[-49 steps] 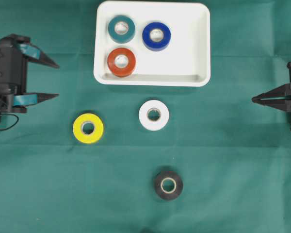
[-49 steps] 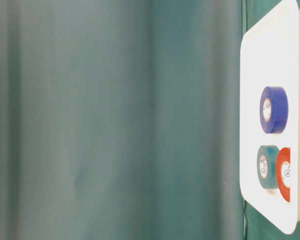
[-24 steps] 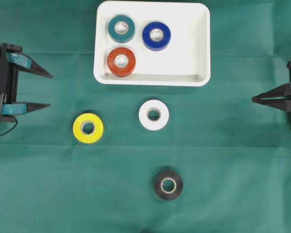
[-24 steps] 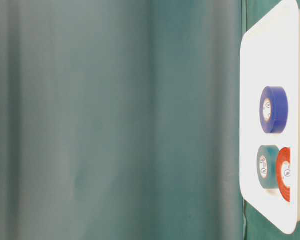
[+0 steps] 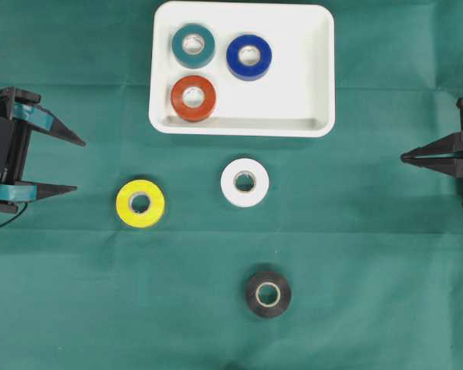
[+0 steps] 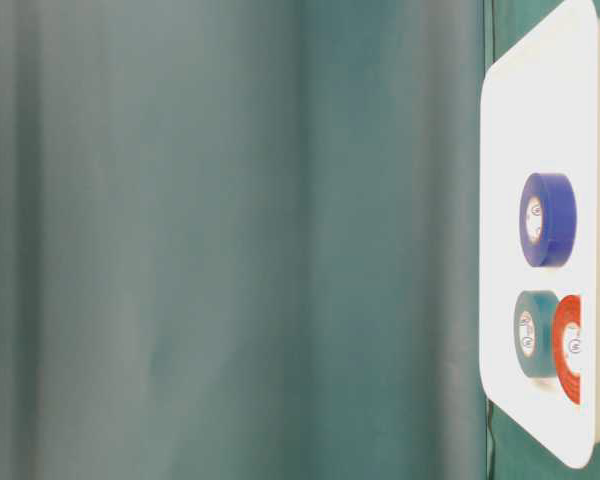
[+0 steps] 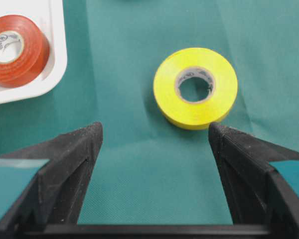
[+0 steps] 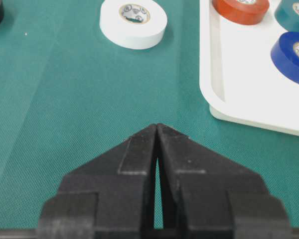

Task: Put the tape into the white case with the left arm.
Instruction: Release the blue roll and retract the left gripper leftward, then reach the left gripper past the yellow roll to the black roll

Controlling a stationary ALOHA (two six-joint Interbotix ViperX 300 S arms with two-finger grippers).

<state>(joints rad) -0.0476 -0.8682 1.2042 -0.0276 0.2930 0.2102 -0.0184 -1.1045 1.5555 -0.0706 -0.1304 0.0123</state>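
The black left gripper with teal bands [image 5: 75, 166] has swung down toward the flat yellow tape roll [image 5: 140, 203], jaws wide and empty, lining up its next pick.

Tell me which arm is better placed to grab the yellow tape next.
Left. The left gripper is open, and the yellow tape lies just ahead, a little to the right in the wrist view. The right gripper is shut at the far edge, with the white tape in between.
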